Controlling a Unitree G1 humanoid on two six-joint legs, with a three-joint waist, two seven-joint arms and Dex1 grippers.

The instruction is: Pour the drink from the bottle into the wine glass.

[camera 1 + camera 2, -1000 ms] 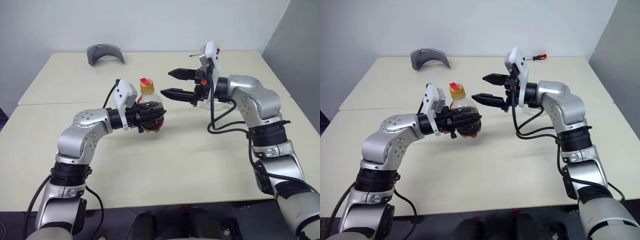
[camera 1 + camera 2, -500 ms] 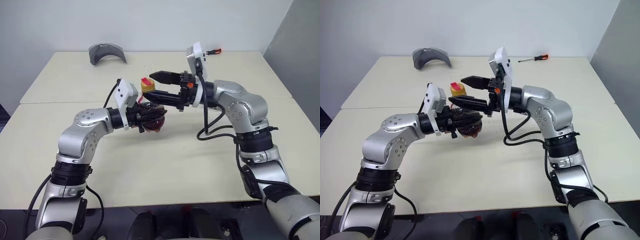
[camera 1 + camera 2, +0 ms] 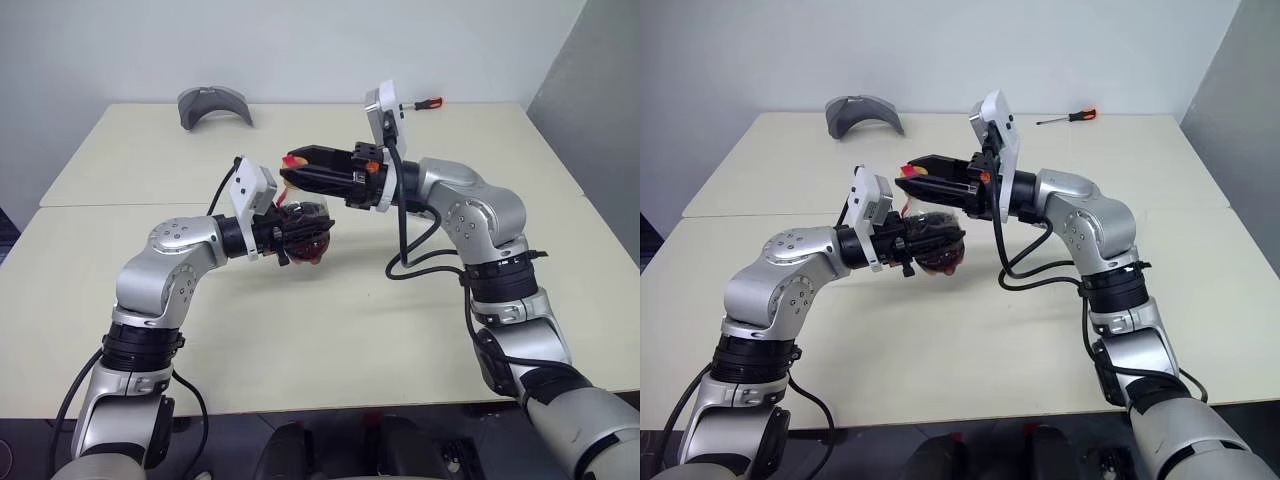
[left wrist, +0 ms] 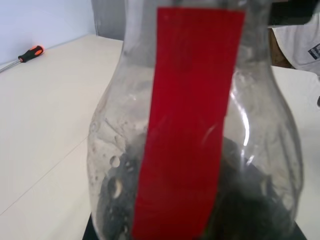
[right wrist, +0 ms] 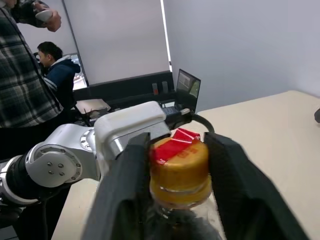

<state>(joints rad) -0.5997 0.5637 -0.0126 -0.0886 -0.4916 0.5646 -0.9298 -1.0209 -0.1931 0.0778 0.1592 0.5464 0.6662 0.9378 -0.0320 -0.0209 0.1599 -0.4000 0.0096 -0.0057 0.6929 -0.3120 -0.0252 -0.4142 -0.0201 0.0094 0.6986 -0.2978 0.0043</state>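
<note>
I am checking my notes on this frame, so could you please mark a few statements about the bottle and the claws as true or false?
1. The left claw holds the bottle. True.
2. The bottle's cap is already off. False: it sits on the neck, between the right claw's fingers.
3. A screwdriver lies at the table's far edge. True.
4. The bottle is empty. False: dark drink fills its lower part.

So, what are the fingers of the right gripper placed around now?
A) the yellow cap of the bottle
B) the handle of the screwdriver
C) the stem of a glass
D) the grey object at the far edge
A: the right gripper has one black finger on each side of the yellow cap of the bottle.
</note>
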